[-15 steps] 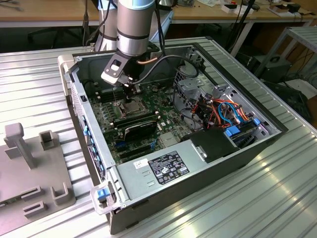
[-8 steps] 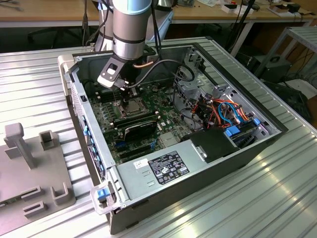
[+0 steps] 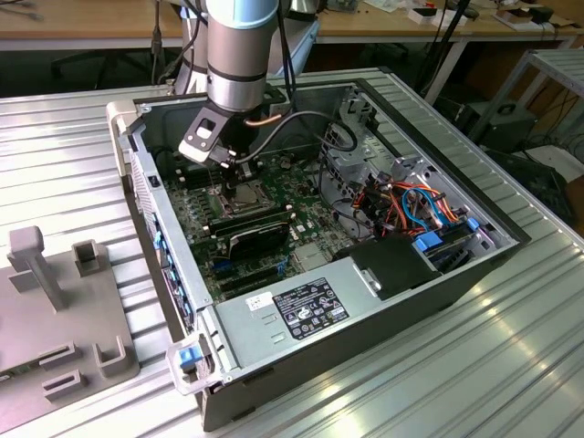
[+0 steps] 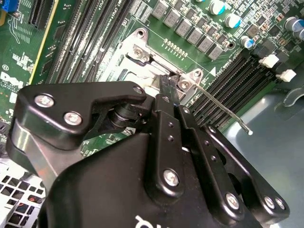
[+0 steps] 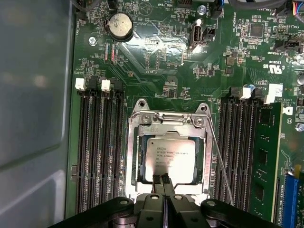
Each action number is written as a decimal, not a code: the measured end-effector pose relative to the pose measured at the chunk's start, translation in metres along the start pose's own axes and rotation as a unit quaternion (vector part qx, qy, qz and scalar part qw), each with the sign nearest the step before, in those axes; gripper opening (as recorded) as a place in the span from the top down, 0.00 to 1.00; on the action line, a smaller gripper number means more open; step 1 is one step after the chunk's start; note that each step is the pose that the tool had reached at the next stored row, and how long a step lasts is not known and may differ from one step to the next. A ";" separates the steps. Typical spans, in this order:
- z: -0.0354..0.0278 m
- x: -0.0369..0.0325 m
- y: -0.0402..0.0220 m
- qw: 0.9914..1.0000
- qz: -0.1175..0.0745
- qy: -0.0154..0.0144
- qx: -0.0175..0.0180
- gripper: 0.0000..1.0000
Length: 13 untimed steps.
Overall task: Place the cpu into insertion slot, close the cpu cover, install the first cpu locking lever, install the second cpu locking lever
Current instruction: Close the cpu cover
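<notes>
The cpu [image 5: 170, 159] lies flat in the insertion slot [image 5: 140, 105], its silver top showing through the window of the cpu cover [image 5: 132, 156], which lies down over it. My gripper [image 5: 162, 179] is shut, its tips resting at the cover's edge with nothing seen between them. In the second wrist view the gripper [image 4: 167, 81] touches the socket frame. One thin wire locking lever [image 5: 221, 161] runs along the socket's side, and its free end [image 4: 240, 124] sticks out unlatched. In the exterior view the gripper [image 3: 239, 172] hangs just above the slot [image 3: 245, 196].
Long black memory slots [image 5: 97, 152] flank the socket, with a green memory module [image 5: 268, 156] on one side. The grey power-supply box [image 3: 301, 306], coloured cables [image 3: 411, 205] and the case walls [image 3: 169, 265] surround the board. A grey fixture [image 3: 55, 301] sits at the exterior view's left.
</notes>
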<state>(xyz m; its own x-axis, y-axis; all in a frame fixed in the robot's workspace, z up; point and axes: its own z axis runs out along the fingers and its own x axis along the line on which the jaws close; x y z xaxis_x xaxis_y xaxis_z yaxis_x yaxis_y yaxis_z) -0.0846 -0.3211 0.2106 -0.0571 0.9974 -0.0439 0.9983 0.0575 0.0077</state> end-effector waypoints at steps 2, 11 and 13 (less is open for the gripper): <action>-0.0040 -0.0002 0.0000 1.000 0.000 -0.001 0.000 0.89; -0.0084 -0.0009 0.0074 1.000 0.000 -0.003 0.000 0.89; -0.0083 -0.0014 0.0129 1.000 0.000 -0.003 0.000 0.89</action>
<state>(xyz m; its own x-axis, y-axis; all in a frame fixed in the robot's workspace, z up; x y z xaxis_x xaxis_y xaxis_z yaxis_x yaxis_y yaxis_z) -0.0717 -0.3213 0.2190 -0.0572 0.9971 -0.0501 0.9983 0.0576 0.0071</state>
